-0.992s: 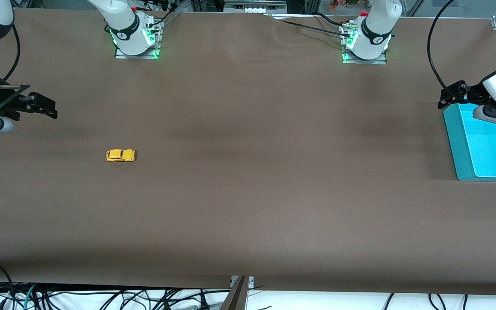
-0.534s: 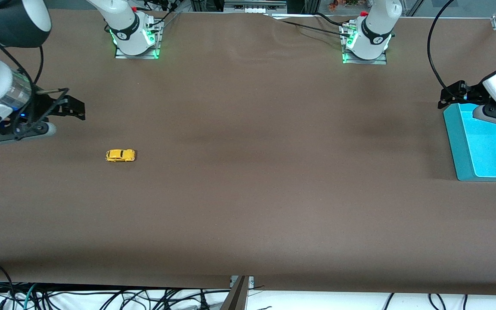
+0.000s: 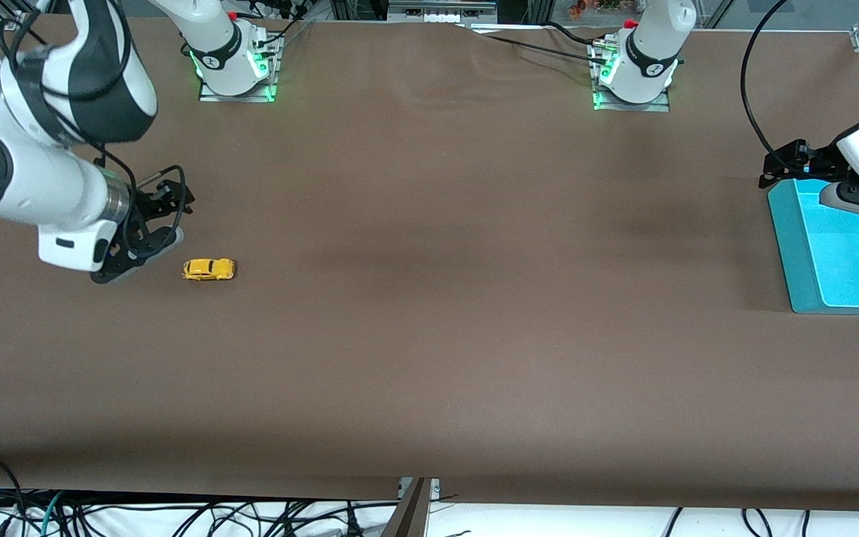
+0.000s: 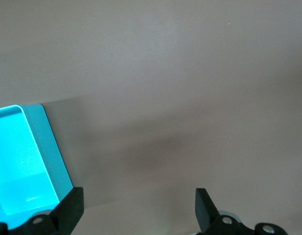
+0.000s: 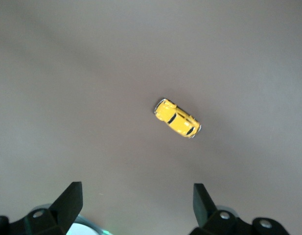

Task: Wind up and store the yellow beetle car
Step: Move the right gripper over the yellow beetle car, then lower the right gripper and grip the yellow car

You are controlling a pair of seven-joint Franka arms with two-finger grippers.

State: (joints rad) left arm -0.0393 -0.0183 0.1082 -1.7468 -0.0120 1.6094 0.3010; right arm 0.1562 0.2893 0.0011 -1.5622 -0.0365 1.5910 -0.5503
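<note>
- Yellow beetle car [image 3: 208, 269] sits on its wheels on the brown table [image 3: 429, 335], toward the right arm's end, well clear of every table edge.
- Right gripper [image 3: 165, 205] hovers over the table just beside the car, on the side toward its own base; fingers spread wide, nothing between them. In the right wrist view the car [image 5: 177, 118] lies ahead of the open fingertips [image 5: 72, 196] and slightly off the centre line.
- Car's long axis runs along the table's length in the front view; it shows diagonal in the wrist view. My read: I need a wrist turn so the fingers close across the car's narrow width.
- Right arm is clearly the nearer one. Left gripper [image 3: 791, 160] waits over the teal bin's corner [image 3: 795, 253] at the left arm's end, fingers wide, empty.
- Bin rim [image 4: 50, 147] shows in the left wrist view; bin looks empty.
- Open tabletop all round the car; plenty of room to descend.
</note>
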